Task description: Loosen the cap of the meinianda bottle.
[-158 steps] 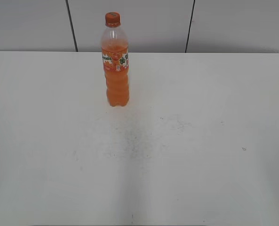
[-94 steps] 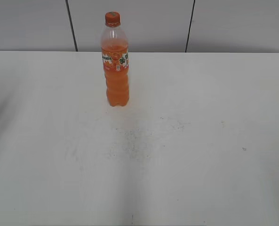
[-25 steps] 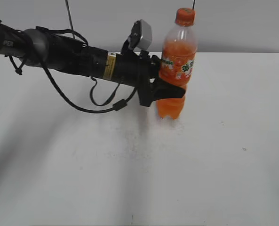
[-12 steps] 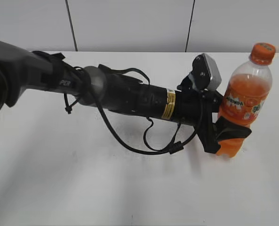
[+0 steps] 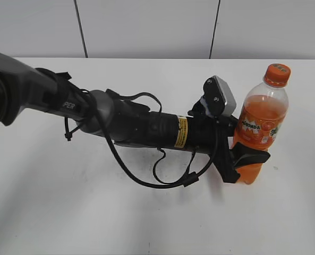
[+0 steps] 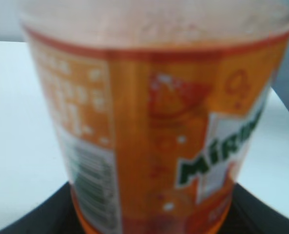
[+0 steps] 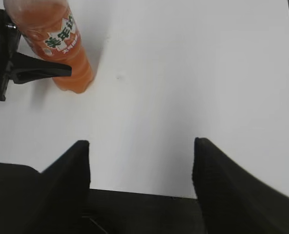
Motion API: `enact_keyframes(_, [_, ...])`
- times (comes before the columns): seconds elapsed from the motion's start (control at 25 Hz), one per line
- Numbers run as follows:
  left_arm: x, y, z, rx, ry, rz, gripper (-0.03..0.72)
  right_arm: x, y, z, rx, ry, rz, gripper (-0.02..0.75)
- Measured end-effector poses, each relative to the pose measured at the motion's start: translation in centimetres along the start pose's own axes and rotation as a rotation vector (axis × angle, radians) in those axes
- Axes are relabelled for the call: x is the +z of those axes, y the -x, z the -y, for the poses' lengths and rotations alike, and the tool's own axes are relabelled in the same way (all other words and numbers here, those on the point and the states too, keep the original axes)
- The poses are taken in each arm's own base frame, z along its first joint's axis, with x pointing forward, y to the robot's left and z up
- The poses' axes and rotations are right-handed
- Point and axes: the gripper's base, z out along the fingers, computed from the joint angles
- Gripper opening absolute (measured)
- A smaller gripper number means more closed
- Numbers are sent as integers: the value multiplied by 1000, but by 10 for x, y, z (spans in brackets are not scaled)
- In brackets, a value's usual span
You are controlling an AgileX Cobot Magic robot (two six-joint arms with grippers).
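Observation:
The meinianda bottle (image 5: 259,123) stands tilted slightly on the white table at the right, full of orange drink, with its orange cap (image 5: 277,74) on top. My left gripper (image 5: 247,159) is shut on the bottle's lower body; the left wrist view is filled by the bottle's label (image 6: 183,146), with the jaws at both sides. In the right wrist view the bottle (image 7: 61,48) is at the top left, held by the left jaws (image 7: 37,70). My right gripper (image 7: 142,151) is open and empty above bare table, well apart from the bottle. It is out of the exterior view.
The white table (image 5: 146,223) carries the long black left arm (image 5: 120,122), which stretches from the left edge to the bottle. A grey panelled wall (image 5: 146,26) rises behind the table's far edge.
My left arm came in, gripped the bottle and carried it from the back left across to the right. In the last half second it shifted slightly back to the left.

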Motion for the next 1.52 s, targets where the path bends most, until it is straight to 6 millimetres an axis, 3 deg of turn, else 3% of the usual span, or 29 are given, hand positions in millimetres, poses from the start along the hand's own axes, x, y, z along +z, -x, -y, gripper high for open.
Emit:
enact_keyframes(0.16, [-2, -1, -1, 2, 7, 8, 403, 18, 24, 4, -1, 14, -89, 464])
enact_keyframes(0.56, [-3, -2, -3, -25, 35, 15, 403, 78, 114, 12, -54, 132, -316, 438])
enact_keyframes(0.68, [-3, -2, -3, -26, 36, 16, 403, 92, 141, 3, -93, 166, -312, 438])
enact_keyframes(0.84, [-3, -2, -4, -26, 37, 16, 403, 111, 170, -31, -153, 231, -313, 438])
enact_keyframes(1.08, [-3, -2, -4, -3, 37, 16, 403, 144, 186, -80, -203, 290, -371, 435])
enact_keyframes(1.2, [-3, -2, -4, 53, 39, 16, 403, 155, 185, -84, -186, 281, -401, 433])
enact_keyframes(1.52, [-4, -2, -5, 69, 49, 17, 403, 157, 184, -82, -166, 251, -413, 409])
